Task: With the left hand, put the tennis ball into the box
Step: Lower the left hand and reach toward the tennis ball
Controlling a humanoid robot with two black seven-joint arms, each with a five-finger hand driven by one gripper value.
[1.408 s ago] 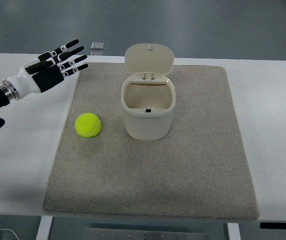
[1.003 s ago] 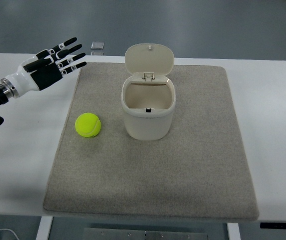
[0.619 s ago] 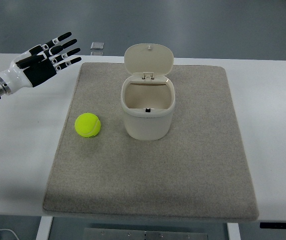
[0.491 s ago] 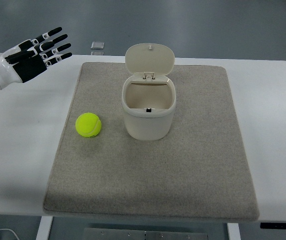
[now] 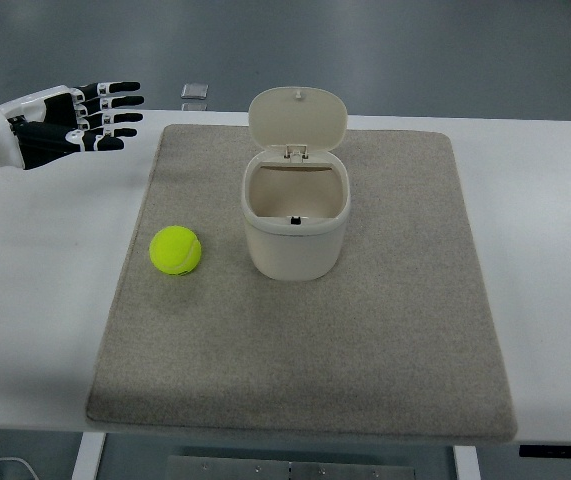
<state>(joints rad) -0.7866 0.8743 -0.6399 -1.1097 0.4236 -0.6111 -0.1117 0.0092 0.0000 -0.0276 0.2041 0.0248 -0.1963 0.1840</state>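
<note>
left hand (image 5: 60, 120) hovers over the far left of the white table (image 5: 555, 230), fingers spread wide, holding nothing. yellow-green fuzzy tennis ball (image 5: 176, 250) sits on the grey felt mat (image 5: 365, 350), just left of the cream plastic box (image 5: 296, 215) with its hinged lid up. risk: a clumsy touch sends the ball rolling off.

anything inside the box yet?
No ball in it. The box, lid up, shows bare walls and a small dark mark on its near rim. The near rim hides part of the bottom. The tennis ball sits on the mat beside it.
</note>
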